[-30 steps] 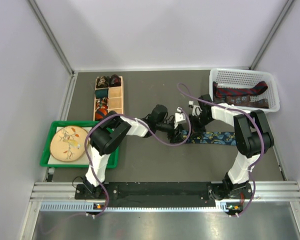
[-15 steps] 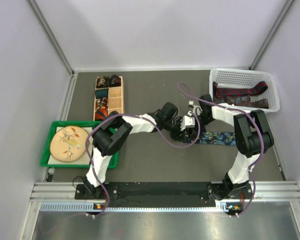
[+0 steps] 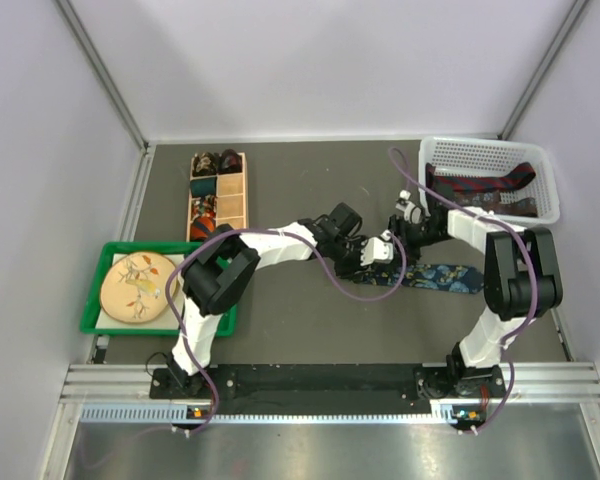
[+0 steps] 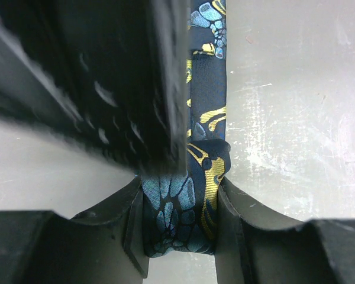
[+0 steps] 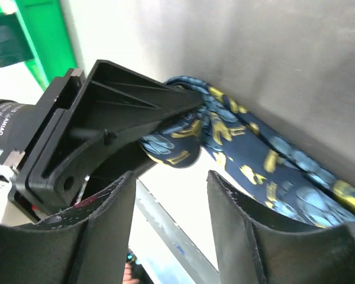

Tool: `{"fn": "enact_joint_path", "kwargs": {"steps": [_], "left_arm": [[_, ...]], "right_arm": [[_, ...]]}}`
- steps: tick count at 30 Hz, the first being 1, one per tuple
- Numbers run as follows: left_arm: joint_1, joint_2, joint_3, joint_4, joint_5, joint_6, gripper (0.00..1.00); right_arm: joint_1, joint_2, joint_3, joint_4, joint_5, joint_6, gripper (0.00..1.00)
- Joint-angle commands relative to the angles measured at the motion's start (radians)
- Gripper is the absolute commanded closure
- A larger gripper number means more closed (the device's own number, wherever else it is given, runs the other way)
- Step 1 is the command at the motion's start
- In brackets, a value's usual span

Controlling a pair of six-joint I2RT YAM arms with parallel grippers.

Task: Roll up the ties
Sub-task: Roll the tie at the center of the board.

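My left pincer (image 4: 180,220) is clamped on the rolled end of the blue floral tie (image 4: 206,100), with the small coil squeezed between both fingers. The rest of that tie lies flat on the dark surface (image 3: 300,330), stretching to the right of the pincer in the middle-right area. My right pincer (image 5: 171,192) hangs just beside the coil, its fingers spread apart with nothing between them. Its camera shows one black finger of the left pincer pressed against the coil.

In the far right corner, a white basket (image 3: 480,150) holds dark red patterned ties (image 3: 480,185) lying loose. On the far left, a wooden divided box (image 3: 230,208) holds several small coiled ties (image 3: 202,205), mostly down its left column. Nearer me on the left, a green tray (image 3: 115,327) carries a round plate (image 3: 135,287).
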Motion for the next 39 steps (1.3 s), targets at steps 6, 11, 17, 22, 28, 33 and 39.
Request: {"fn": "enact_joint_path", "kwargs": {"steps": [6, 11, 17, 22, 28, 33, 39], "left_arm": [[-0.009, 0.053, -0.015, -0.228, -0.121, 0.033, 0.69], [-0.011, 0.062, -0.007, -0.231, -0.125, 0.034, 0.69], [-0.012, 0.073, 0.001, -0.236, -0.124, 0.031, 0.68], [-0.012, 0.076, 0.004, -0.237, -0.124, 0.028, 0.65], [-0.008, 0.081, 0.024, -0.243, -0.131, -0.013, 0.45], [0.024, -0.016, -0.037, -0.133, -0.072, -0.061, 0.28], [0.078, -0.181, -0.2, 0.156, 0.111, -0.166, 0.18]], "right_arm": [[0.092, 0.01, -0.043, 0.23, -0.088, 0.112, 0.49], [0.127, 0.04, -0.037, 0.229, -0.028, 0.101, 0.55], [0.14, 0.076, -0.021, 0.218, 0.034, 0.091, 0.62], [0.143, 0.097, -0.017, 0.215, 0.031, 0.087, 0.94], [0.141, 0.099, -0.017, 0.151, 0.109, 0.035, 1.0], [0.133, 0.077, -0.036, 0.12, 0.204, 0.0, 1.0], [0.13, 0.056, -0.028, 0.08, 0.302, -0.014, 1.0]]}}
